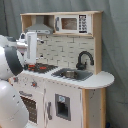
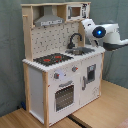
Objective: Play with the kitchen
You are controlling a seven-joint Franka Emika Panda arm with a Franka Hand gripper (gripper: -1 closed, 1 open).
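At the centre of both exterior views stood the kitchen [image 1: 65, 75] [image 2: 62, 65], white with light-wood trim, filling most of each frame. You had it standing on a wooden desk [image 2: 107, 112], whose bare top showed along the bottom and lower right of the second exterior view.

On its worktop, the black hob [image 1: 41, 66] [image 2: 52, 59] with red rings lay toward the first exterior view's left, and the steel sink [image 1: 71, 74] [image 2: 81, 50] sat just beside it toward the first exterior view's right. The black faucet [image 1: 84, 59] [image 2: 75, 39] curved up behind the sink. Above the hob hung the grey hood [image 1: 39, 28] [image 2: 48, 20], and next to it, in the upper part of the frame, a toy microwave [image 1: 73, 23] [image 2: 76, 11] sat in the top shelf. Below the worktop you could see the oven door [image 2: 64, 96] under the hob, with knobs [image 2: 65, 72] above it, and a white door with a dark panel [image 1: 62, 106] [image 2: 90, 73] under the sink.

The arm [image 1: 10, 60] [image 2: 102, 32] came in from the left edge of the first exterior view and from the upper right of the second exterior view, its white body near the sink end of the worktop. The gripper [image 1: 31, 46] hung in front of the kitchen at the left of the first exterior view; I cannot tell whether its fingers were parted or together. A grey curtain [image 2: 10, 55] closed off the background.
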